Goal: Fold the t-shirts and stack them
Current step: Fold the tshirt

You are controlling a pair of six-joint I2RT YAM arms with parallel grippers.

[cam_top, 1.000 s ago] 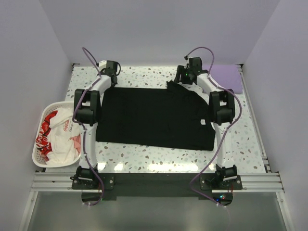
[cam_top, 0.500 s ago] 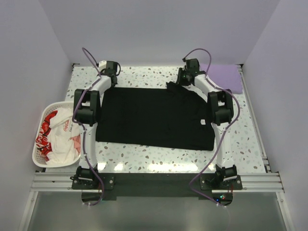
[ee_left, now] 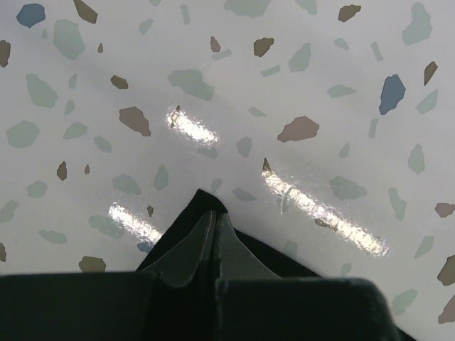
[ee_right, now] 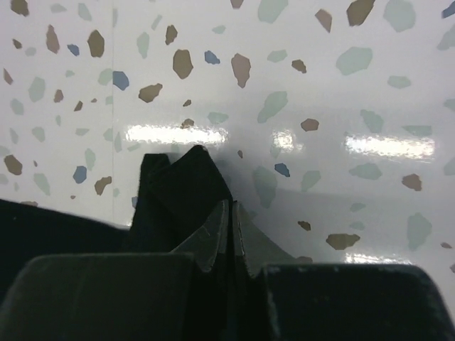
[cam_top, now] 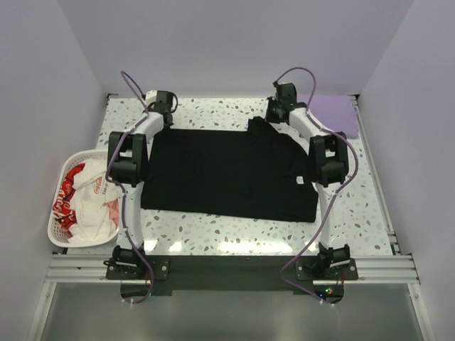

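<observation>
Left tool (ee_left: 215,219) and right tool (ee_right: 229,207) pinch black t-shirt (cam_top: 227,170) on speckled table (cam_top: 213,110); lavender walls (cam_top: 234,42).

Both arms are built alike. The left arm (cam_top: 128,160) and right arm (cam_top: 323,162) have slim white links between chunky black joint housings, and each has a black base (cam_top: 121,261). A purple cable (cam_top: 130,79) runs along each arm. Tiny red and blue lights (cam_top: 325,291) glow by the right base. The left gripper (ee_left: 215,215) and right gripper (ee_right: 229,206) have dark wedge-shaped fingers with thin tips and greyish worn edges, on a matte black body.
</observation>
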